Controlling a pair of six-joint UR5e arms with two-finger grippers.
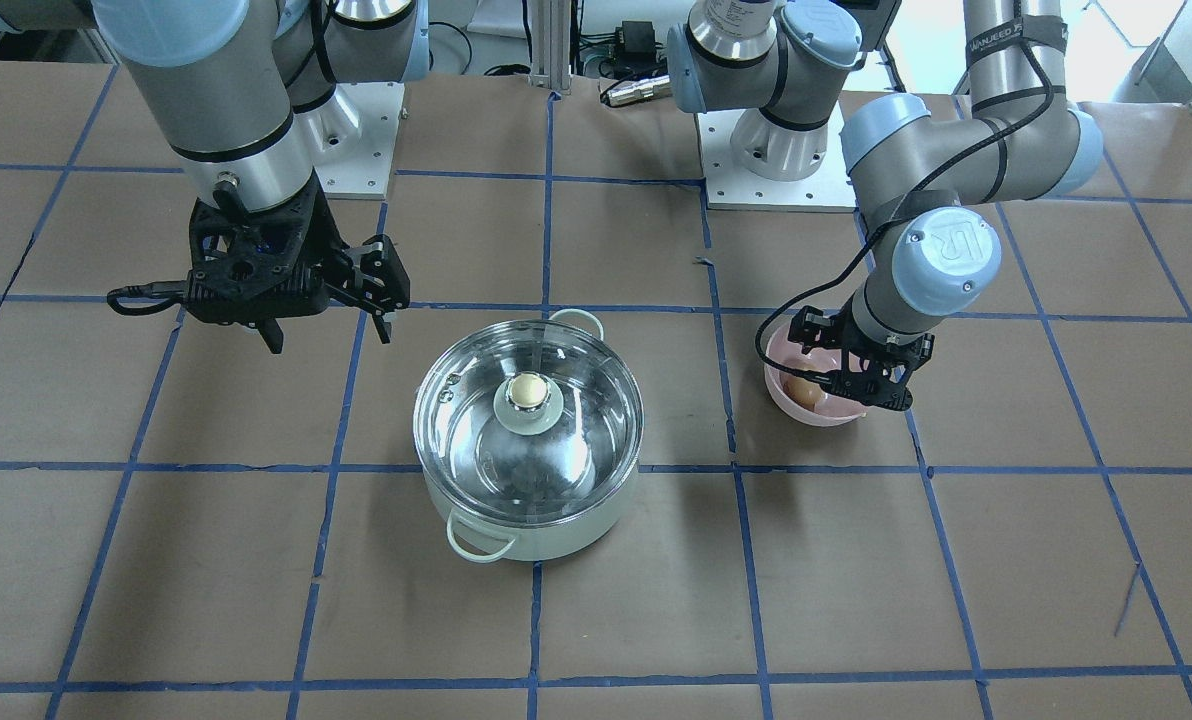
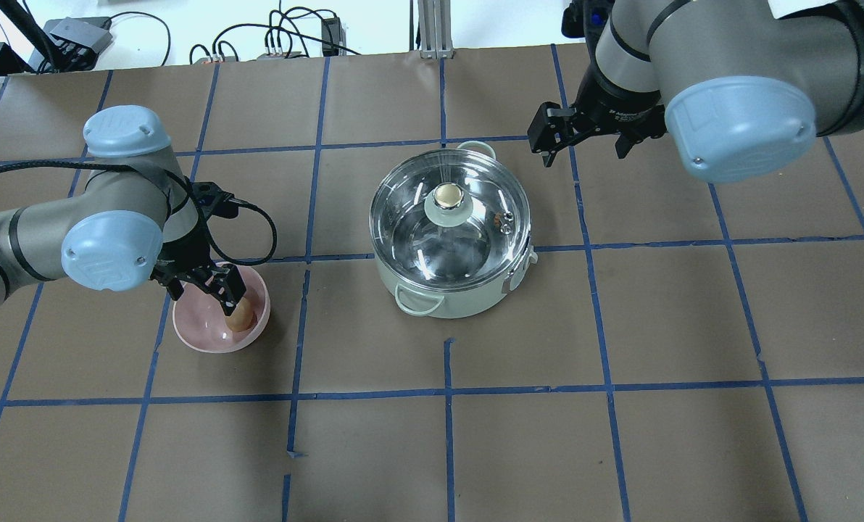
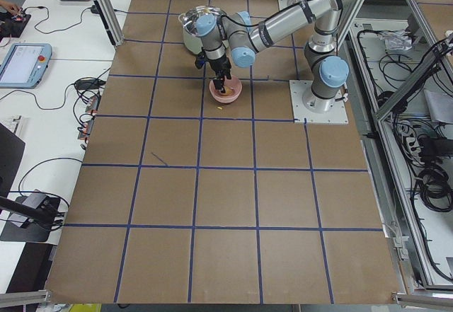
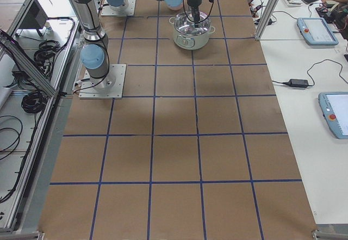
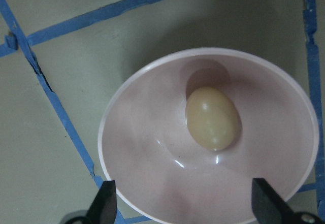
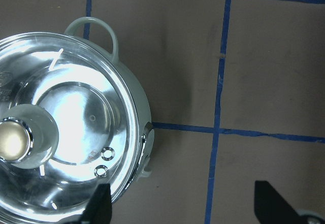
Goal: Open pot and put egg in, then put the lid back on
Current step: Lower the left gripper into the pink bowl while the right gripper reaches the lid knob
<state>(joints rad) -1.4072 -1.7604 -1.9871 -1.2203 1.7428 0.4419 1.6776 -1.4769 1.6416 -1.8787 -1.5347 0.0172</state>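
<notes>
Now the small tan oval egg [image 5: 212,118] lies inside the shallow pink plastic bowl [image 5: 137,148], right of centre in the left wrist view. The left gripper [image 5: 185,206] hangs over that bowl with its black fingers [image 5: 105,203] spread wide and holding nothing. Both tips show at the bottom of the frame near the bowl's lower rim. The egg sits higher in the frame, within their span but closer to the right-hand tip, and neither tip touches it.

The round mint-white pot [image 1: 556,535] stands at the centre of the brown paper-covered table [image 1: 956,560], with the clear glass domed lid [image 1: 576,450] and its beige ball knob [image 1: 526,389] closed on top. The right gripper [image 6: 185,206] hovers beside the pot, fingers [image 6: 100,206] wide apart and empty. In its wrist view the knob lies at the far left edge, outside the span of the fingers.
</notes>
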